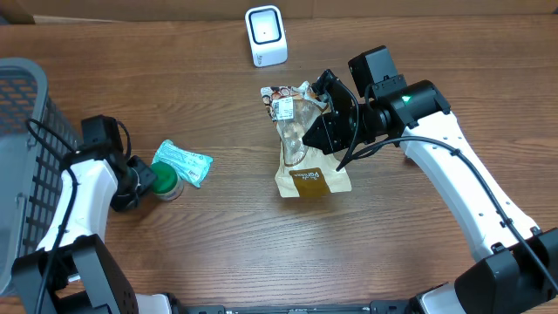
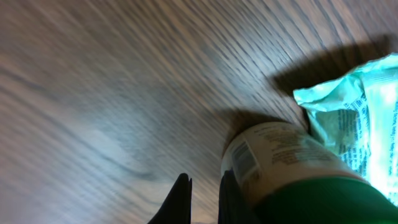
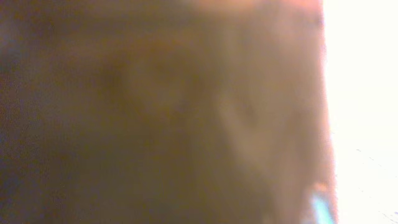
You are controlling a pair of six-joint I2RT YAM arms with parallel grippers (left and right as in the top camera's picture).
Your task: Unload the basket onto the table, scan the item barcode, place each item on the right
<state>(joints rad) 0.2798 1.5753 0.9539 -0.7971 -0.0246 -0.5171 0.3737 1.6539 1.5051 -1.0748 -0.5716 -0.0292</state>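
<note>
1. My right gripper is clamped on the clear top part of the pouch, mid-table.
2. The pouch's barcode label sits just left of the fingers, with the white scanner further back.
3. My left gripper is closed on nothing, with the green-capped bottle right beside it.

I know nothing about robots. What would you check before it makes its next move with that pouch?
1. Right gripper shut on the pouch: ok.
2. Nothing lies between pouch and scanner: ok.
3. Pouch barcode turned toward the scanner: cannot tell.
4. Left gripper away from the pouch, shut beside the bottle: ok.
5. Right wrist view sharp: not ok, blurred.
</note>
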